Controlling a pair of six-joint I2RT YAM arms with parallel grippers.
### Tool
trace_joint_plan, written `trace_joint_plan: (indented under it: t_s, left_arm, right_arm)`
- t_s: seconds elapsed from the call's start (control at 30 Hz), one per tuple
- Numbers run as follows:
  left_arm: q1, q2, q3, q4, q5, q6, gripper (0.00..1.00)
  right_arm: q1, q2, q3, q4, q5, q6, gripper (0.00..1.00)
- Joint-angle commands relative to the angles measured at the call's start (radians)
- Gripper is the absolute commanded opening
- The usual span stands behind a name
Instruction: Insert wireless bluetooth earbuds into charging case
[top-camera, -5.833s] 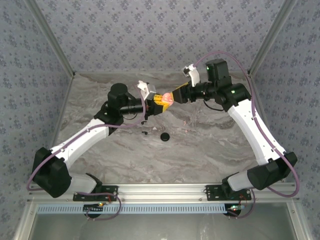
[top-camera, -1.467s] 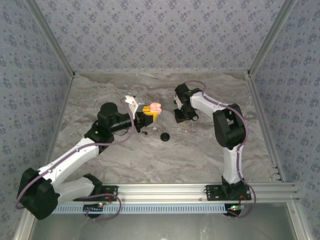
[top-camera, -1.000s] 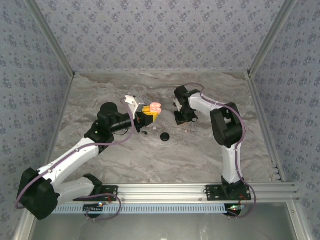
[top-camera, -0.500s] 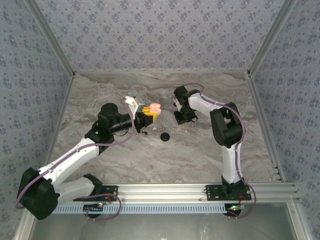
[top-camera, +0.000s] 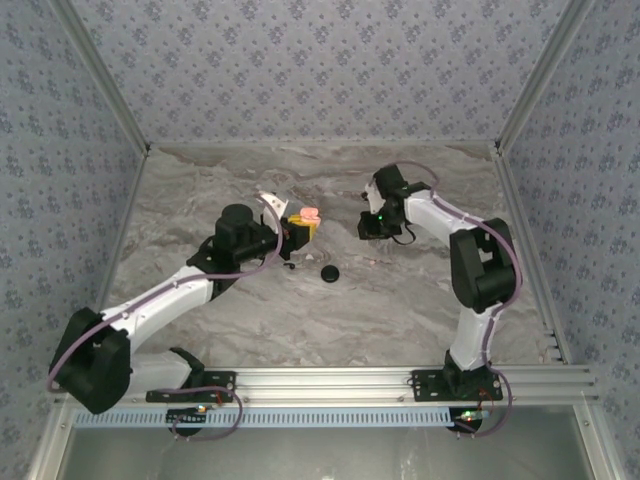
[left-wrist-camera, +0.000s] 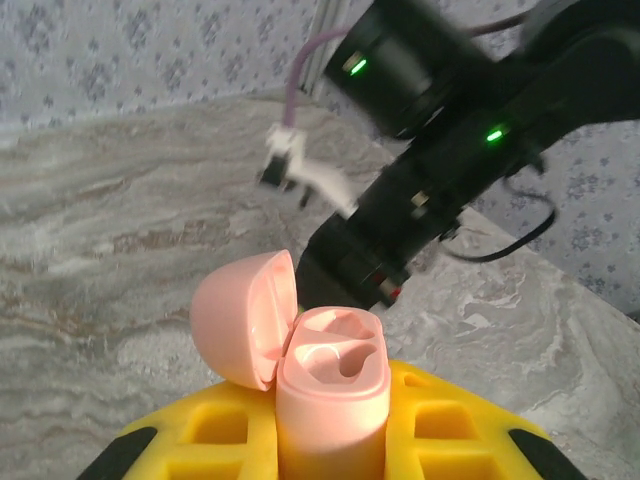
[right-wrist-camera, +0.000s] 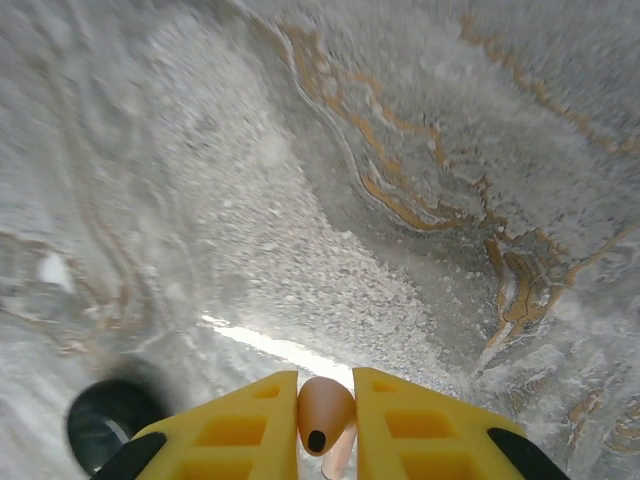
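Since the frame half a second earlier, the right gripper (top-camera: 368, 232) is shifted up and to the right over the marble table (top-camera: 300, 330). Its elbow is swung outward, and the left arm's wrist is carried rightward. The charging case (top-camera: 310, 213) is kept at about the same spot. Left gripper (top-camera: 297, 228) is clamped on the pink charging case, which is held upright between the yellow fingers (left-wrist-camera: 470, 445) in the left wrist view. Case lid (left-wrist-camera: 245, 315) is flipped open to the left on its hinge, and two hollow sockets are exposed in the top of the case body. Right gripper is clamped on a pink earbud (right-wrist-camera: 325, 408), which is pinched between the two yellow fingers with a dark hole on its face turned toward the wrist camera. A thin stem is seen running down from it. Earbud is held over bare marble, apart from the case, which is to its left in the top view. Right arm is seen blurred behind the open case in the left wrist view. Round black piece (top-camera: 329, 272) is lying on the table between the two arms, nearer the bases than either gripper. It is also caught at the lower left of the right wrist view. Tiny black piece (top-camera: 288, 265) is seen on the table just beside the left gripper, too small to be made out.
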Motion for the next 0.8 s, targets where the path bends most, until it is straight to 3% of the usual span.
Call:
trace_joint_plan:
  t_s: [0.0,0.33,0.77]
  left_arm:
    - [0.0,0.038,0.02,0.08,-0.02,-0.07,0.07]
    - [-0.001,0.114,0.002,0.204,-0.003,-0.134,0.07]
    - [-0.006,0.125,0.003,0.255,0.069,-0.089,0.08]
  right_arm:
    - [-0.019,-0.079,-0.039,0.086,-0.121,0.055,0.18]
    - [-0.046,-0.267,-0.071,0.147,-0.206,0.093,0.17]
    - [-0.031,-0.412,0.015,0.133,-0.302,0.115,0.18]
